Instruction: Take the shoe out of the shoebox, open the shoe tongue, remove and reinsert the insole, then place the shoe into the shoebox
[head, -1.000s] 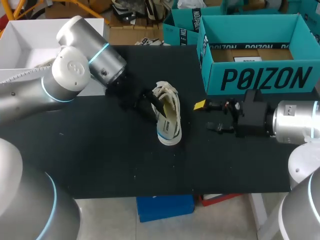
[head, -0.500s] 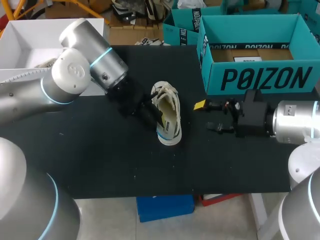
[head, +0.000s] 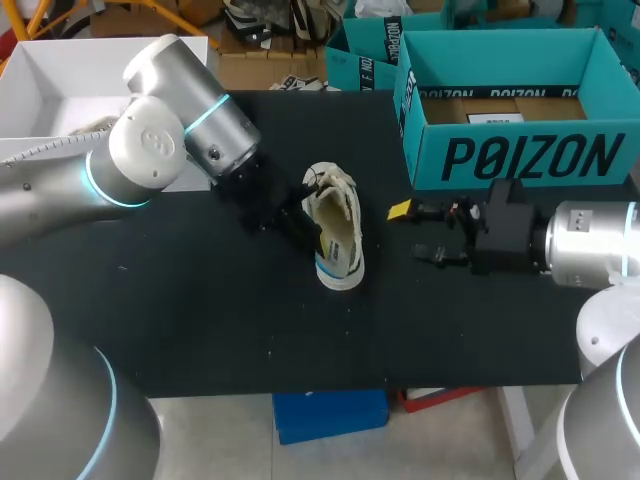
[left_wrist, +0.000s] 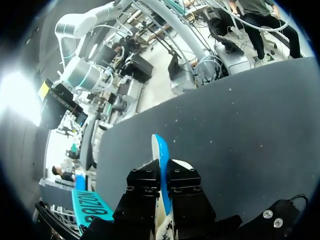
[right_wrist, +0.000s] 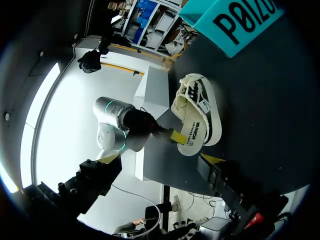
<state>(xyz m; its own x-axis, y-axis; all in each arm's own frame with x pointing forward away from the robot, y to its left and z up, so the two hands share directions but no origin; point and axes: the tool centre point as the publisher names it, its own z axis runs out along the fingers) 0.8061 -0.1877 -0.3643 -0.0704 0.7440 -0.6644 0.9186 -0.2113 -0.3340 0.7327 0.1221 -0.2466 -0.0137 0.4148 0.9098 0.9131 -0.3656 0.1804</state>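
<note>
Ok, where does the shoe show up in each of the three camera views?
Head view: the shoe lies mid-table, with the left gripper at its insole.
Left wrist view: the shoe's blue-edged insole is clamped between that gripper's fingers.
Right wrist view: the shoe lies ahead of the open right gripper.
Shared landmark: the teal shoebox, seen in all three views.

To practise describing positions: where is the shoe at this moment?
In the head view the shoe sits mid-table, outside the teal shoebox off to the right, with the left gripper shut on its insole.
</note>
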